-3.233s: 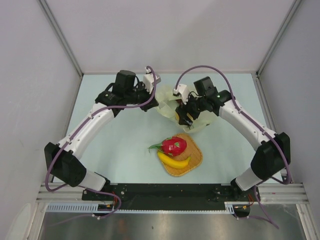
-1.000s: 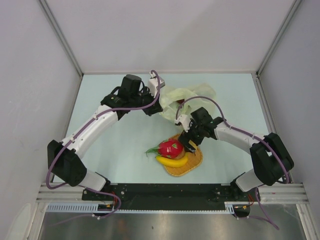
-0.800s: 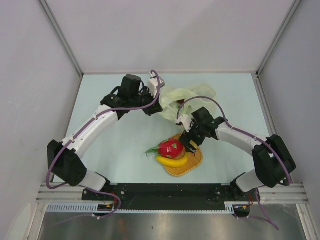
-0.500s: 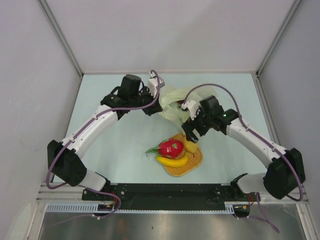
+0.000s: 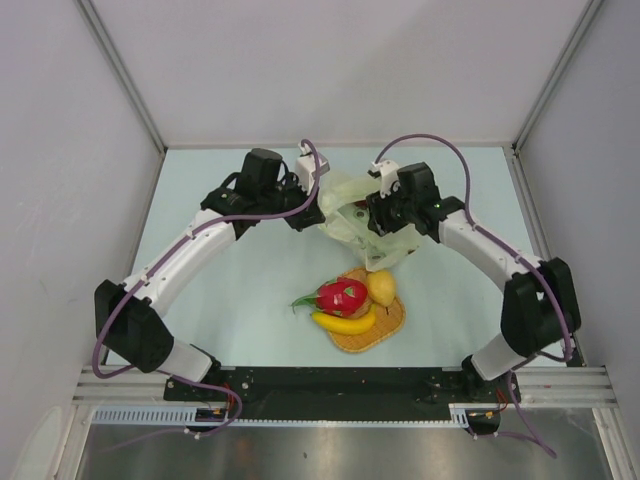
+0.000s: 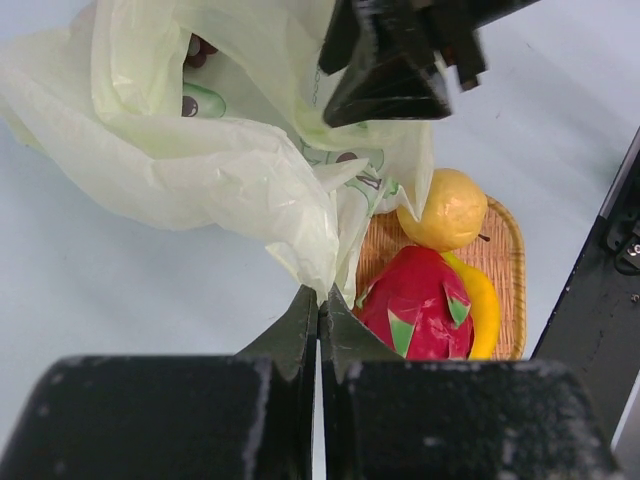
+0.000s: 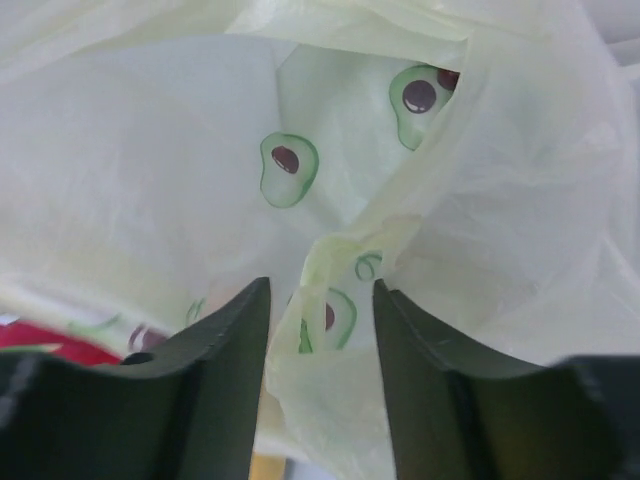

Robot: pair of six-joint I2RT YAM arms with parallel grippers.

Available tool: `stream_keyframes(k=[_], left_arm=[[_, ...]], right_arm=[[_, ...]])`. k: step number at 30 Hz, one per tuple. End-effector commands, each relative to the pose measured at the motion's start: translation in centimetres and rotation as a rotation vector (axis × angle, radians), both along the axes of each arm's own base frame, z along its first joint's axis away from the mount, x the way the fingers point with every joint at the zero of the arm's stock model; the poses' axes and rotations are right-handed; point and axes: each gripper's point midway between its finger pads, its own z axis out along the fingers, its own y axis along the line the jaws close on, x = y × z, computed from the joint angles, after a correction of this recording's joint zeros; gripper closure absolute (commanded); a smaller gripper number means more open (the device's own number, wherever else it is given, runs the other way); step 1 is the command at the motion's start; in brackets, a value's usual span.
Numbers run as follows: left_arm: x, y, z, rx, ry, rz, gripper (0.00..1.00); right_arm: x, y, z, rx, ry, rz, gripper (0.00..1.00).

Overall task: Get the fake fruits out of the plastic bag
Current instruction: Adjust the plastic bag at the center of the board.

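- plastic bag (image 6: pixel 200 170): pale yellow-green and see-through, printed with green avocado halves with brown pits (clearest in the right wrist view).
- dragon fruit (image 6: pixel 415 305): red-pink with green tips.
- lemon (image 6: pixel 452 208): yellow.
- banana (image 6: pixel 482 310): yellow.
- grape bunch (image 6: pixel 197 50): dark red, glimpsed inside the bag.
- woven mat (image 6: pixel 505 250): orange-tan weave.
- table (image 5: pixel 230 300): pale mint.

- Top view: bright, even, diffuse light, sharp across the whole frame.
- Bench (image 5: pixel 230 300): faint, soft-edged shadows only, with no glare.
- Metal strip (image 5: pixel 300 450), bottom of frame: dull grey sheen.
- Left wrist view: plastic bag (image 6: pixel 200 170) very bright, near washed-out at upper left. Left hand (image 6: pixel 318 305), bottom centre, is a dark blurred mass with its detail lost.
- Right wrist view: the bag is lit through, pale and low in contrast. Right hand (image 7: pixel 320 300), lower edge, is dark and soft-focused.
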Motion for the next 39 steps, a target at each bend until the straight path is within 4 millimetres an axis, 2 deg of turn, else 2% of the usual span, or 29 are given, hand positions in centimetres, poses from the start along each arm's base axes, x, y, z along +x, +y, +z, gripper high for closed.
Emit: stream_keyframes(k=[1,4,7,8,10,11,12,14,16,17,18,21,23,25,26,28,29,30,31,32,33,34,36,39], left_arm=[[0.4,-0.3,2.7,-0.039,-0.070,-0.020,1.00],[0.4,-0.1,2.9,-0.036,-0.083,-0.018,1.00],[0.2,0.0,2.9,-0.036,-0.084,-0.017,1.00],[0.1,0.0,2.9,-0.038,-0.084,-0.020,1.00],[0.0,0.1,3.3,-0.041,-0.090,-0.020,1.00],[0.1,0.1,3.6,-0.044,-0.097,-0.018,1.00],[0.0,0.1,3.8,-0.043,-0.102,-0.018,1.00],[0.1,0.3,4.4,-0.037,-0.131,-0.020,1.00],[0.4,0.5,4.8,-0.024,-0.157,-0.016,1.00],[0.6,0.6,5.2,-0.022,-0.172,-0.012,1.00],[0.6,0.6,5.3,-0.020,-0.178,-0.012,1.00],[0.5,0.7,5.4,-0.007,-0.188,-0.031,1.00],[-0.3,0.8,4.4,0.018,-0.172,-0.072,1.00],[-0.8,1.1,3.8,0.037,-0.165,-0.094,1.00],[-1.5,1.4,2.7,0.056,-0.139,-0.103,1.00],[-2.5,1.9,2.4,0.065,-0.140,-0.124,1.00],[-3.4,2.4,1.2,0.084,-0.109,-0.136,1.00],[-4.2,2.8,1.1,0.089,-0.112,-0.142,1.00],[-4.7,3.2,0.6,0.100,-0.105,-0.152,1.00],[-5.6,3.7,-0.9,0.124,-0.068,-0.157,1.00],[-6.1,4.2,-1.0,0.130,-0.073,-0.155,1.00],[-6.7,4.6,-2.3,0.149,-0.049,-0.153,1.00],[-7.5,5.2,-3.0,0.165,-0.042,-0.160,1.00],[-7.7,5.5,-4.1,0.181,-0.022,-0.151,1.00]], right_arm=[[3.3,3.3,3.2,0.148,-0.058,-0.024,0.56],[4.1,4.2,3.5,0.180,-0.042,-0.036,0.59],[5.1,4.7,1.9,0.198,0.007,-0.079,0.59],[5.5,4.7,0.5,0.191,0.037,-0.097,0.58],[6.7,3.7,-0.9,0.154,0.039,-0.188,0.58],[7.5,2.7,-1.7,0.128,0.037,-0.253,0.58],[8.8,0.2,-2.9,0.058,0.014,-0.379,0.59],[10.5,-3.7,-3.3,0.032,0.000,-0.545,0.61],[11.8,-6.7,-2.3,0.028,-0.045,-0.641,0.61],[12.7,-9.3,-1.9,0.024,-0.066,-0.696,0.61],[13.3,-10.7,-1.1,0.019,-0.100,-0.734,0.62],[13.9,-14.4,1.2,0.004,-0.167,-0.792,0.64],[13.5,-15.1,2.8,0.007,-0.195,-0.794,0.64],[12.5,-14.2,3.8,0.040,-0.195,-0.736,0.60],[11.9,-13.5,4.1,0.061,-0.183,-0.700,0.57],[10.0,-9.9,3.7,0.113,-0.134,-0.565,0.52],[9.0,-8.8,4.6,0.120,-0.146,-0.524,0.51],[7.9,-7.3,4.9,0.134,-0.147,-0.461,0.49],[6.2,-5.1,4.2,0.111,-0.142,-0.384,0.47],[5.2,-4.3,5.5,0.121,-0.179,-0.346,0.46],[4.4,-3.6,5.5,0.117,-0.185,-0.320,0.45],[3.2,-2.4,5.3,0.117,-0.180,-0.284,0.45],[1.6,-2.0,4.2,0.116,-0.152,-0.253,0.45],[1.0,-2.1,2.5,0.105,-0.113,-0.251,0.46]])
